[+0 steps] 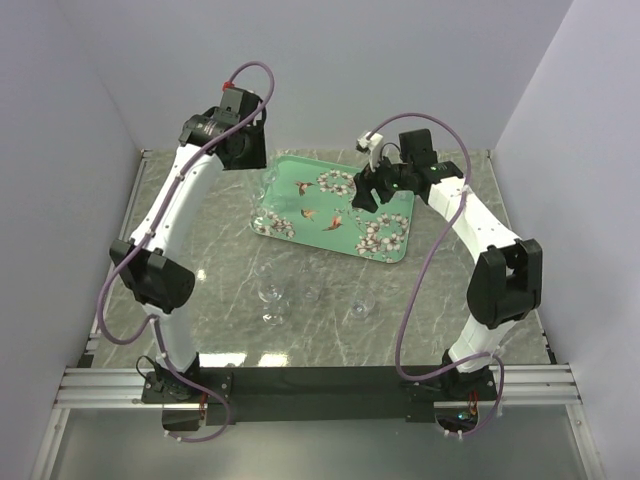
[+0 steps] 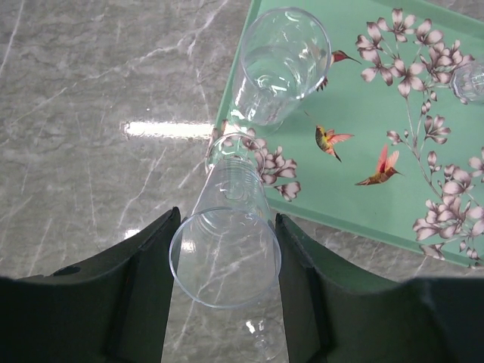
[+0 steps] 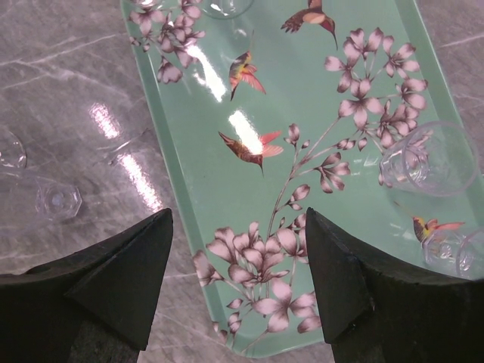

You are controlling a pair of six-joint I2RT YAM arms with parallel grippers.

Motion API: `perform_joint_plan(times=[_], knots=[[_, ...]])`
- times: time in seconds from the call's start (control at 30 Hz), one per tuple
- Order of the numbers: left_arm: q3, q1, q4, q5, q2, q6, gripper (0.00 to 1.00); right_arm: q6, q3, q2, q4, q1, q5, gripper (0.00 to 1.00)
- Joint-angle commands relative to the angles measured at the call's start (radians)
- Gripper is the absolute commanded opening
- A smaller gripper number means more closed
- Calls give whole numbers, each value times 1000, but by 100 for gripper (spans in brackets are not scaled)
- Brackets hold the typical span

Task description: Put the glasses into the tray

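Observation:
The mint-green tray with blossoms and birds lies at the table's middle back. My left gripper hovers at the tray's left edge. In the left wrist view the left gripper is shut on a clear glass, tilted, with its far end over the tray's rim. Another glass stands on the tray just beyond it. My right gripper is open and empty above the tray. Clear glasses stand on the tray at the right of the right wrist view.
Several clear glasses stand on the marble table in front of the tray, one stemmed and one at the right. A glass lies left of the tray in the right wrist view. Grey walls close in the sides and back.

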Motion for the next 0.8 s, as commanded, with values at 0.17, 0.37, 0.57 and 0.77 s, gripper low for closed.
perform_joint_plan(times=[0.17,0.37,0.57,0.77], knots=[[57,23,104,61,32,40,42,21,-6,-57,29,-13,-31,77],[62,31,95,80,68,43,42,27,-9,-59,29,-16,-38,78],[53,31,81,93,74,42,41,29,-10,-59,29,-23,-44,78],[19,31,78,104,65,45,41,33,-10,-55,32,-25,-48,78]])
